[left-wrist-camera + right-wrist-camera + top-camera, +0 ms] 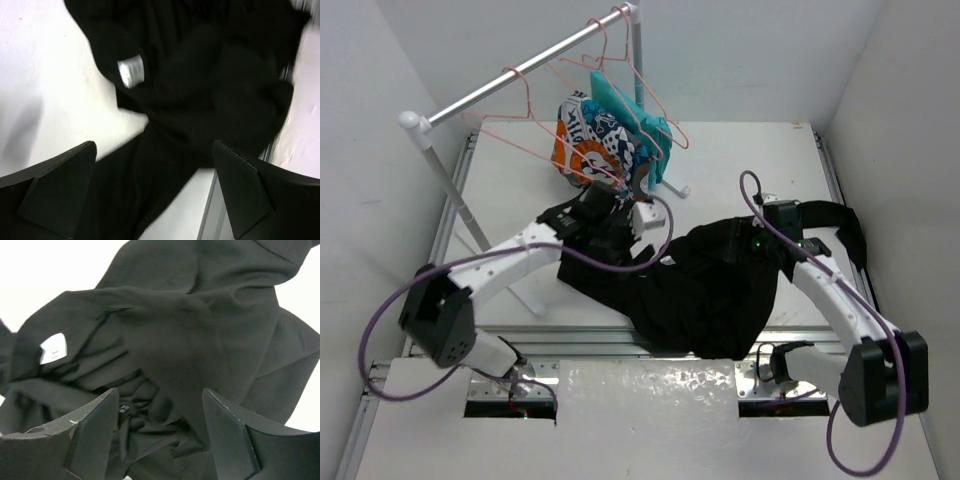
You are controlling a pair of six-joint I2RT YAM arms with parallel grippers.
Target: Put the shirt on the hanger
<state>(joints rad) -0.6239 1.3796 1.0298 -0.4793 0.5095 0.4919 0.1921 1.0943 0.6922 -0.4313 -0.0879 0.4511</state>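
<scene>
Labelling is showing in only one place on the shirt (pixel 720 285): a small white label (pixel 53 348) is sitting inside the collar. In the right wrist view it is looking blank, with no print that can be read. In the left wrist view the same tag is smearing into a pale grey patch. White letter-like shapes are running across the navy part of the patterned garment (pixel 590 135), but they are too small to read. The shirt is lying crumpled on the counter (pixel 520 180) between the two arms, one sleeve trailing off to the right and its near folds reaching the counter's front edge. The hanger (pixel 532 108) is hanging bare from the rail (pixel 520 70), well apart from the shirt, while the patterned garment and a teal garment (pixel 640 120) are hanging further along the same rail. The left pincer (pixel 155 170) is gaping wide above the black cloth, gripping nothing, and its whole view is blurring. The right pincer (pixel 160 425) is also standing with its jaws apart over bunched folds near the collar. Whether its fingers (pixel 85 435) are touching the fabric cannot be told. From above, both pincers are melting into the black cloth, so their tips are hard to make out there.
</scene>
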